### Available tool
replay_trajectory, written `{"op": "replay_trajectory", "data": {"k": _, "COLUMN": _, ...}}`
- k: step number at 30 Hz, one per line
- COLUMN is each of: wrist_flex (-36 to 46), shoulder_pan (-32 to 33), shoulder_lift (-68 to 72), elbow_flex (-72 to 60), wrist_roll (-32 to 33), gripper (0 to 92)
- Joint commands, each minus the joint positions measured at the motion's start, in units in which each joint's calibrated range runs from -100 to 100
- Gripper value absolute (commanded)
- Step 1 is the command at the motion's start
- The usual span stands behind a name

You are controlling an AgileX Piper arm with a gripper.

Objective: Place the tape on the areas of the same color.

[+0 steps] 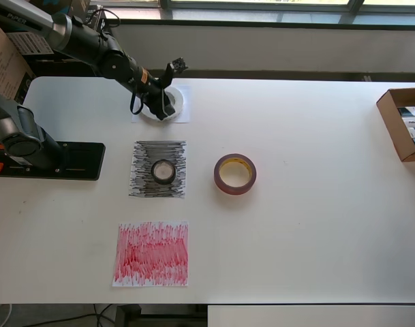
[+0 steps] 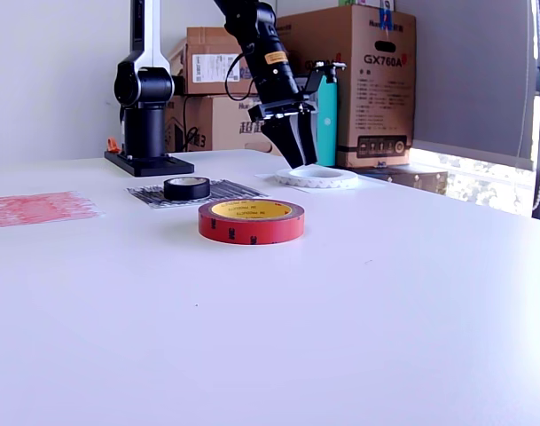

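Fingers [image 1: 167,109] seen from overhead: dark, pointed down at the large translucent white tape roll [image 1: 174,101], which lies flat on the plain white sheet [image 1: 183,117] near the far edge of the white worktop [image 1: 316,225]; gap between them impossible to judge from this angle. Below that, small black tape roll [image 1: 163,172] resting about the middle of the black-scribbled sheet [image 1: 142,169]. Just to its right in the overhead view, dark red tape roll [image 1: 235,174] with yellowish core lying flat on bare worktop, apart from every sheet. Nearer the front edge, red-scribbled sheet [image 1: 152,253] with nothing on it. Black arm base [image 1: 71,161] bolted at the left, open cardboard box [image 1: 398,122] at the right edge. From the exterior view: fingers [image 2: 296,146] part open, tips just over the white roll [image 2: 327,178], gripping nothing visible, contact with the roll unclear. Dark red roll [image 2: 251,221] closest to camera, black roll [image 2: 187,187] behind it on its scribbled sheet [image 2: 230,189], red sheet [image 2: 37,208] at the exterior view's left. Stacked cardboard boxes [image 2: 367,80] and a teal bottle [image 2: 327,115] behind.
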Motion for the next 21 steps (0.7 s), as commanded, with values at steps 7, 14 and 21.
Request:
{"op": "replay_trajectory", "data": {"k": 7, "wrist_flex": 0.7, "shoulder_pan": -2.1, "shoulder_lift": -0.2, "elbow_flex": -6.3, "wrist_roll": 0.5, "gripper": 43.7}}
{"op": "replay_trajectory", "data": {"k": 14, "wrist_flex": 1.1, "shoulder_pan": -9.2, "shoulder_lift": 0.7, "elbow_flex": -15.9, "wrist_roll": 2.1, "gripper": 43.7}}
{"op": "replay_trajectory", "data": {"k": 21, "wrist_flex": 6.0, "shoulder_pan": -17.8, "shoulder_lift": 5.1, "elbow_flex": -21.6, "wrist_roll": 2.2, "gripper": 43.7}}
